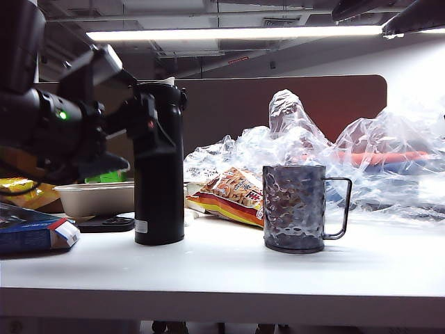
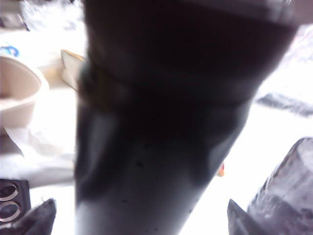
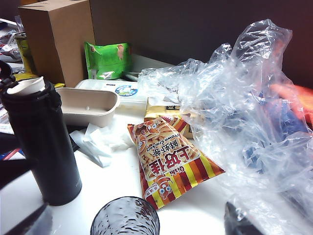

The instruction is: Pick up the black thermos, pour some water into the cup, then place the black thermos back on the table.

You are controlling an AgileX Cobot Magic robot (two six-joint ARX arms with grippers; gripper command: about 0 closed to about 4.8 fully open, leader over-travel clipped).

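Black thermos (image 1: 158,167): upright on desk (image 1: 222,268), left of centre.
Cup (image 1: 295,207): nearer the right edge.
L pincer (image 1: 142,118): open, astride thermos body; contact prob. none.
R pincer (image 3: 142,227): open, above cup.

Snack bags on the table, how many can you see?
3: an orange striped cracker bag between the black thermos and the cup, a green bag behind the beige tray, a yellow bag at the far left. The plastic sheeting may hide more.

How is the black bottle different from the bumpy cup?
The thermos is tall, slim, smooth and solid black; the cup is about half as high, wider, grey, see-through and dimpled. The cup has a loop handle; the thermos has only a small carry loop on its lid. The left gripper is at the thermos; nothing is near the cup. Both stand upright on the table.
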